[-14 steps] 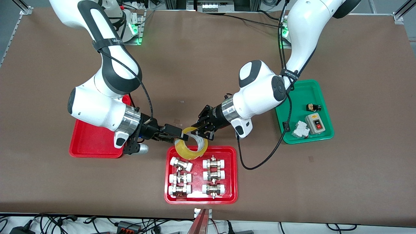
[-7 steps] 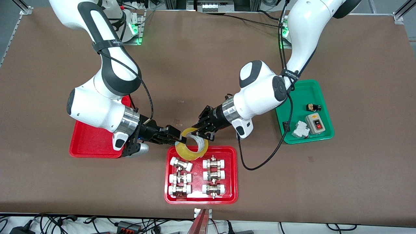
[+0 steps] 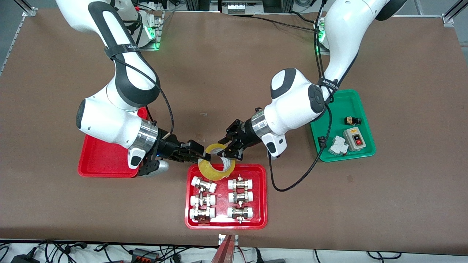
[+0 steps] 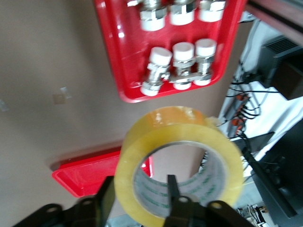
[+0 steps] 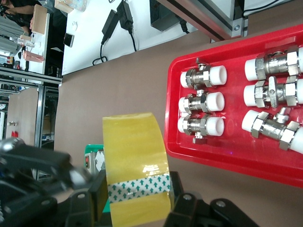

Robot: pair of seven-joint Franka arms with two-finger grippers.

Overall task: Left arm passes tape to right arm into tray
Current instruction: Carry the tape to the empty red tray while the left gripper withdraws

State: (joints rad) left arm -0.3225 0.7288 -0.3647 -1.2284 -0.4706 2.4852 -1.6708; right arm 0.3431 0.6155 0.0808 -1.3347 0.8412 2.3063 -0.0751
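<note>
Handover step, I judged. Tape [image 3: 216, 166] was aloft over fittings tray [image 3: 226, 223] edge. Left tool [image 3: 229, 153] was letting go of its wall; right tool [image 3: 204, 156] closed on it. Next: I'd finish releasing left, swing toward plain tray [image 3: 98, 164].

The front view looks down from high across the table [image 3: 234, 73] toward both arm bases, taking in the whole tabletop. The left wrist view sits close above its own gripper [image 4: 137, 198], looking past the tape [image 4: 177, 163] down at the table and the tray of fittings [image 4: 128, 56]. The right wrist view is equally close, facing along its gripper [image 5: 137, 198] toward the tape [image 5: 137, 163]. All three share the tape [image 3: 216, 165] and the tray of fittings [image 5: 175, 127].
</note>
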